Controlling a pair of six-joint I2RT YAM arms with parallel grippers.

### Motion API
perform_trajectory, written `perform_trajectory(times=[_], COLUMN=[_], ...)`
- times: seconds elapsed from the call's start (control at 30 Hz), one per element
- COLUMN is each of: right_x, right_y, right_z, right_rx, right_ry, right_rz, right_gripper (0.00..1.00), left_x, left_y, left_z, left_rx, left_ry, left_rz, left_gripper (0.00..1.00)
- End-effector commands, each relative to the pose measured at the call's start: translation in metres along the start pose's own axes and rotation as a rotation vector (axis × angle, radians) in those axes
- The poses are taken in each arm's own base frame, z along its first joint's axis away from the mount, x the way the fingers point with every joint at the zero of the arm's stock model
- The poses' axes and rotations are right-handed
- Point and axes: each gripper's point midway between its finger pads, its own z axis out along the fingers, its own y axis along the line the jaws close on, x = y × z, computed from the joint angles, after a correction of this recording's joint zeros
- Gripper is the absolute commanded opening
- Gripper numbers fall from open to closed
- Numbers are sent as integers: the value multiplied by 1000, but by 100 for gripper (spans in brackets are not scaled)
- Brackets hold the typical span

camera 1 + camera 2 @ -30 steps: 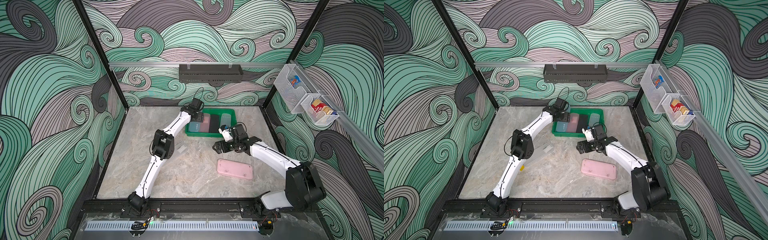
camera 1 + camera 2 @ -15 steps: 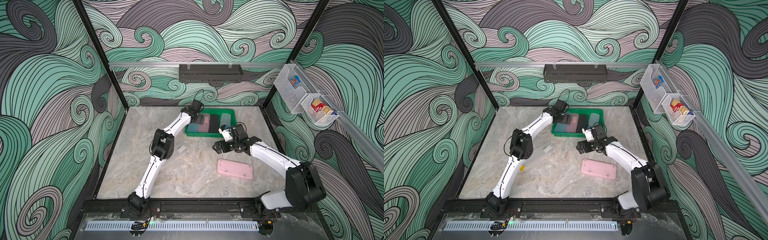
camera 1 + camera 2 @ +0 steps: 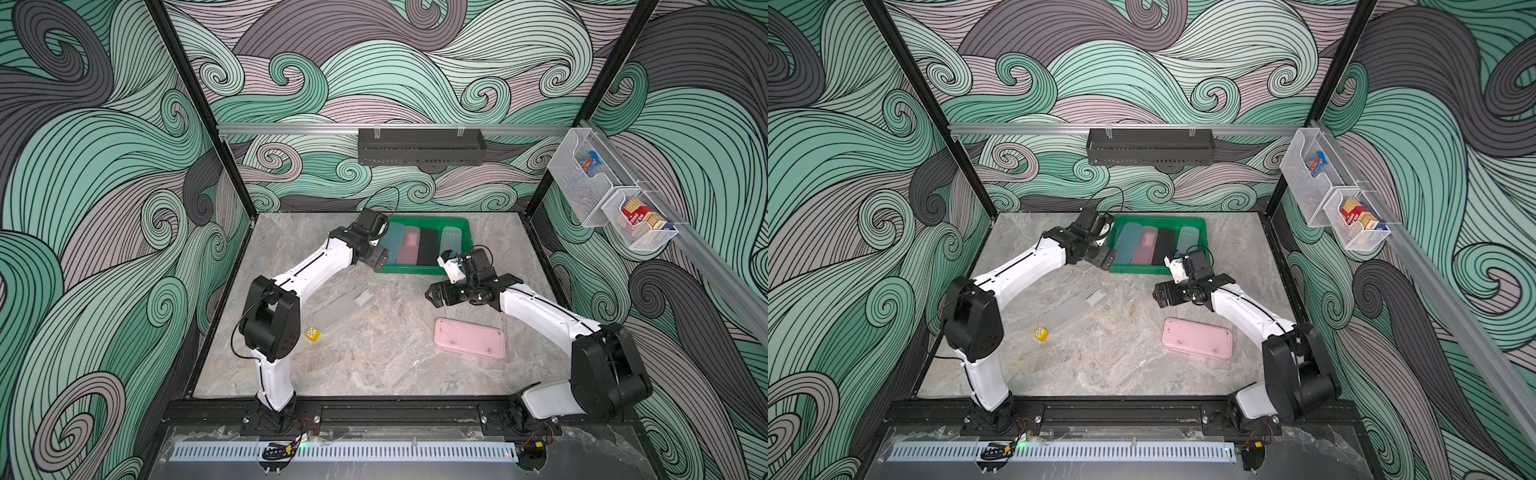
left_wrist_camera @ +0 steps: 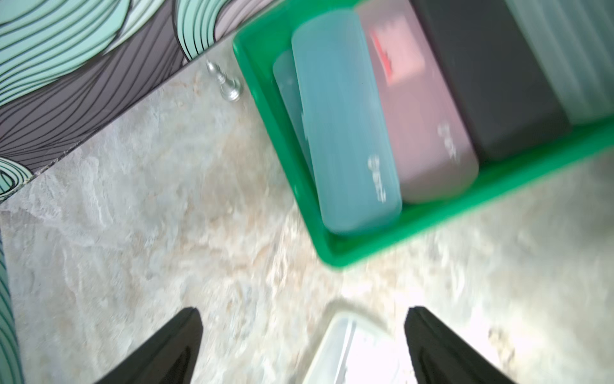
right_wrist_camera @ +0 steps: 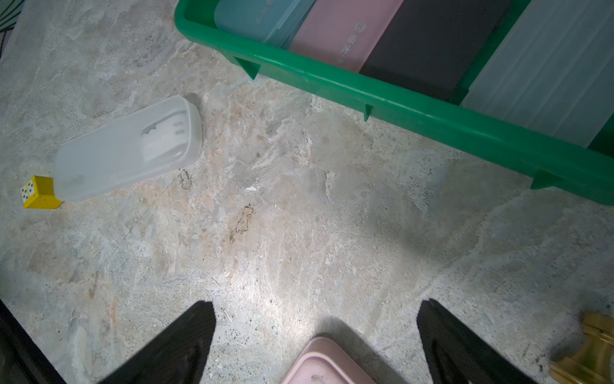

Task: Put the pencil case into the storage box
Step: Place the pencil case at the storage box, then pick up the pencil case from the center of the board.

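Holding cases [image 3: 428, 246] abreast: green box [image 3: 415, 271].
Left hand [image 4: 300, 311] and right hand [image 5: 315, 302] wide open, empty; pink case [image 3: 469, 344], clear case [image 3: 345, 309] on counter [image 3: 374, 365].

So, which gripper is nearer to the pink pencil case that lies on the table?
Right. The right gripper hangs open just beyond the pink pencil case; the left gripper is farther off, at a front corner of the storage box.

— What covers the walls [image 3: 415, 83]?
— Swirling waves in teal, grey and mauve. A dark slotted shelf [image 3: 420, 146] hangs on the back rail [image 3: 291, 127]; two clear bins [image 3: 582, 195] hang on the side one.
— And the desk [image 3: 374, 365]?
— Pale marbled stone, black-framed.
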Motion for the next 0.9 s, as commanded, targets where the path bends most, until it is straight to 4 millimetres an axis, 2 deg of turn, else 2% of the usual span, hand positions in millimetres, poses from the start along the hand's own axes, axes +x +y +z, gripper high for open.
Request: perform_trajectory(times=[0.0, 0.13, 0.17, 0.37, 0.7, 0.87], right_x=[-3, 1, -5, -6, -2, -4], right_y=[-2, -1, 0, 3, 4, 3], right_z=[-6, -4, -5, -4, 8, 8], right_rx=[21, 14, 6, -11, -34, -29], right_ry=[-30, -21, -46, -52, -24, -26], right_rz=[-4, 3, -3, 1, 11, 9], right_gripper=[99, 99, 99, 99, 99, 99], left_x=[27, 62, 70, 102, 126, 143], left_y=[-12, -25, -25, -25, -12, -17], left_z=[4, 9, 12, 32, 55, 68], left_rx=[-11, 3, -6, -3, 70, 130], left_ry=[23, 43, 44, 44, 89, 172], left_rz=[188, 324, 352, 426, 354, 330], left_gripper=[99, 99, 99, 99, 99, 97])
